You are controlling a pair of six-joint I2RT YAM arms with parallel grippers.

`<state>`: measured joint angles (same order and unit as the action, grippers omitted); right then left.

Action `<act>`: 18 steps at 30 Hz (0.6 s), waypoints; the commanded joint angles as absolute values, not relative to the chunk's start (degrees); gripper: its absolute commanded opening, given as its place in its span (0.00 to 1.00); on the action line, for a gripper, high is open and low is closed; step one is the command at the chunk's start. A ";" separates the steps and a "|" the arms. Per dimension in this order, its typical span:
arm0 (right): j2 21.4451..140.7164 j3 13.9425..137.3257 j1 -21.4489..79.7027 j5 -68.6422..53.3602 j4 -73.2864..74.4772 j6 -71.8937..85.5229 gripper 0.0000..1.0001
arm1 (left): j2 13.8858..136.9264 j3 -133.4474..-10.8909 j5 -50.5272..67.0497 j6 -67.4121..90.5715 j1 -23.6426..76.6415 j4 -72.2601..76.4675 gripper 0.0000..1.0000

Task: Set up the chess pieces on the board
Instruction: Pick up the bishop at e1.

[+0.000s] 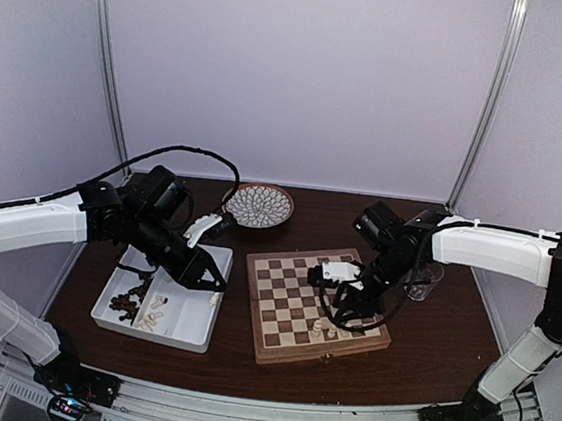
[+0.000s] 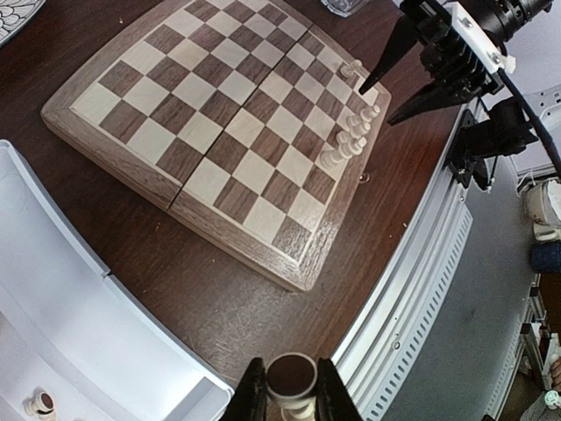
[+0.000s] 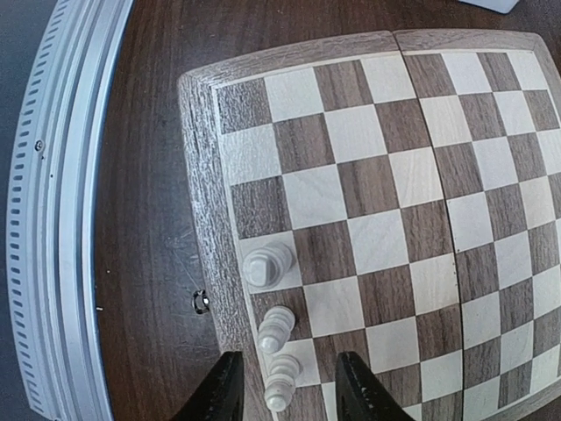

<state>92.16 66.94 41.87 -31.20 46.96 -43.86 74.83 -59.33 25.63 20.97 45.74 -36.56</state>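
The board (image 1: 286,302) lies mid-table and also shows in the left wrist view (image 2: 228,114) and the right wrist view (image 3: 394,202). Several cream chess pieces (image 1: 324,328) stand in a row along its near right edge (image 2: 349,139). My left gripper (image 1: 218,286) hangs over the table between tray and board, shut on a cream piece with a dark felt base (image 2: 291,377). My right gripper (image 1: 346,313) is open above the row (image 3: 285,390). One cream piece (image 3: 282,386) stands between its fingers, with two more (image 3: 276,326) beside it.
A white two-compartment tray (image 1: 197,342) left of the board holds dark pieces (image 1: 128,303) and cream pieces (image 1: 155,313). A round patterned plate (image 1: 259,205) sits behind. A clear cup (image 1: 425,279) stands right of the board. The table's metal front rail (image 2: 412,263) is close.
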 commanded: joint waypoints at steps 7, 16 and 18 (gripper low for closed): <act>93.60 65.81 44.02 -28.93 47.12 -45.70 0.38 | 74.32 -58.63 25.41 20.48 45.35 -35.64 0.00; 94.34 65.13 45.38 -27.35 46.78 -46.19 0.33 | 74.29 -58.32 25.50 20.65 45.35 -35.42 0.00; 94.62 65.08 45.59 -27.27 46.67 -46.23 0.33 | 74.10 -58.12 25.41 20.65 45.35 -35.35 0.00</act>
